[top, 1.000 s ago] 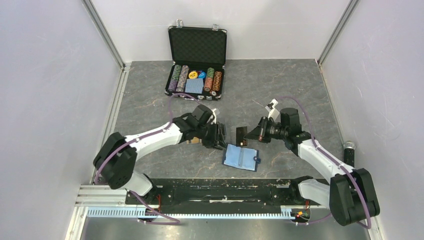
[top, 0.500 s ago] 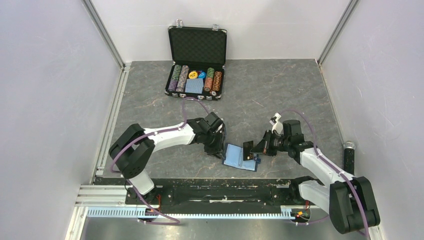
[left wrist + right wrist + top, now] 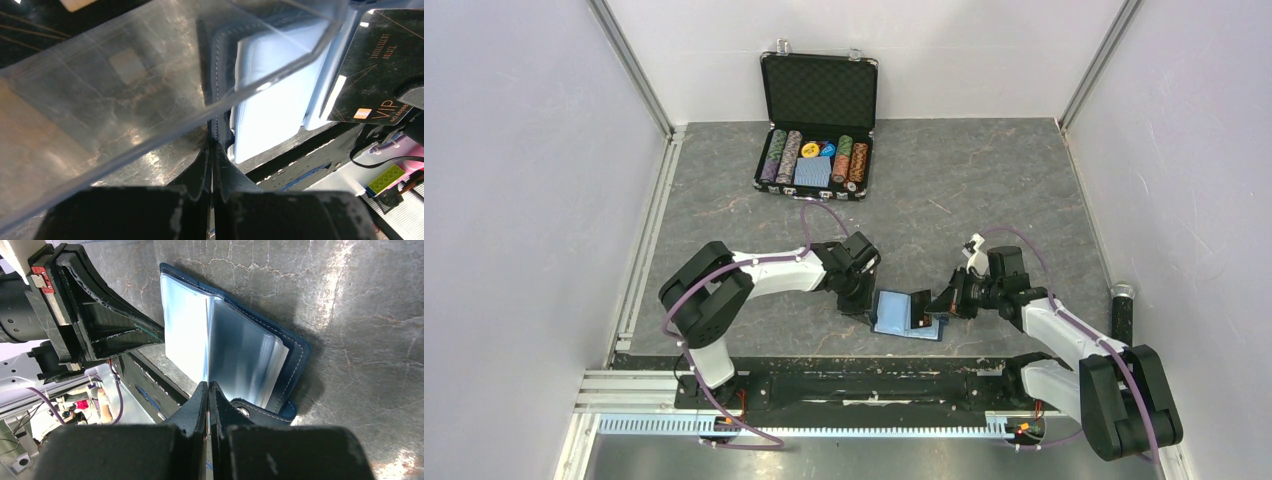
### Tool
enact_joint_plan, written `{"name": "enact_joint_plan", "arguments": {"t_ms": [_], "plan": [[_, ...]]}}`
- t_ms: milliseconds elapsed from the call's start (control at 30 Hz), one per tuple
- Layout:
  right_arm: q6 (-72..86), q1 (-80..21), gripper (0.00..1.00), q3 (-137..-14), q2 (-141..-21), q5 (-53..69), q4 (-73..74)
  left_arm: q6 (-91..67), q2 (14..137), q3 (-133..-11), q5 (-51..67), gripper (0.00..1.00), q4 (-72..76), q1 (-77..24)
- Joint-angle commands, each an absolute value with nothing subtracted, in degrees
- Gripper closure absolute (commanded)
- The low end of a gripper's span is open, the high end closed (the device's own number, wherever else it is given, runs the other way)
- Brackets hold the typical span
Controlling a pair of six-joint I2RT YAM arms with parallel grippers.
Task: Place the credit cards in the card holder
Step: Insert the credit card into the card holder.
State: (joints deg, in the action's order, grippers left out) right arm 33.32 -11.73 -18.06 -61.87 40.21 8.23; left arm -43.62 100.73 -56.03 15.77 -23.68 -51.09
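1. Card holder [image 3: 890,314] lies open on the table [image 3: 984,190] between your two arms, near the front edge. Its light blue pockets face up, and the leaves are fanned up at the fold
2. Your left gripper [image 3: 213,150] is clamped on the holder's navy left edge, jaws closed tight on the stitched border
3. Your right gripper [image 3: 207,390] is pinched on a dark credit card [image 3: 372,65] with gold "VIP" lettering. The card sits tilted over the holder's right half, its lower edge against the pockets
4. Cannot tell whether that edge is inside a pocket or only resting on it. In the right wrist view the card is edge-on and hidden between the fingers
5. Clear tray [image 3: 150,90] crosses the left wrist view just beside the holder. An orange-brown blur shows through its wall, contents not readable, and the tray is hard to make out in the top view
6. Black briefcase [image 3: 817,90] stands open at the far side, well apart. Its base holds rows of poker chips [image 3: 781,157] and a blue patterned deck [image 3: 812,172]
7. Black cylinder with silvery cap [image 3: 1121,305] sits at the table's right edge, beside your right arm
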Motion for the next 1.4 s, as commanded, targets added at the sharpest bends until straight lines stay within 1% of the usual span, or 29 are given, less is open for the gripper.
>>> {"name": "enact_joint_plan", "arguments": {"t_ms": [0,200,600,867,1067,1367], "plan": [[32.98,-11.6,1.0,-17.85,-61.62,40.67,5.69,-45.19,102.62,-57.24,15.72,0.98,-21.42,-51.68],[33.11,-11.58,1.0,-17.64,-62.41,41.09,5.65,-47.21,103.95,-56.78,17.32,0.98,-18.91,-51.69],[31.65,-11.59,1.0,-17.05,-66.34,39.99,6.11,-47.02,104.5,-56.49,17.4,0.98,-18.9,-51.77],[28.96,-11.51,1.0,-21.26,-64.33,36.08,12.26,-46.93,104.83,-56.43,17.34,0.98,-18.99,-51.75],[28.7,-11.51,1.0,-23.59,-62.78,36.67,13.91,-46.87,105.13,-56.51,17.4,0.98,-19.07,-51.76],[28.9,-11.51,1.0,-21.8,-64.66,37.45,12.43,-46.58,105.38,-56.51,17.39,0.98,-19.18,-51.77]]}}
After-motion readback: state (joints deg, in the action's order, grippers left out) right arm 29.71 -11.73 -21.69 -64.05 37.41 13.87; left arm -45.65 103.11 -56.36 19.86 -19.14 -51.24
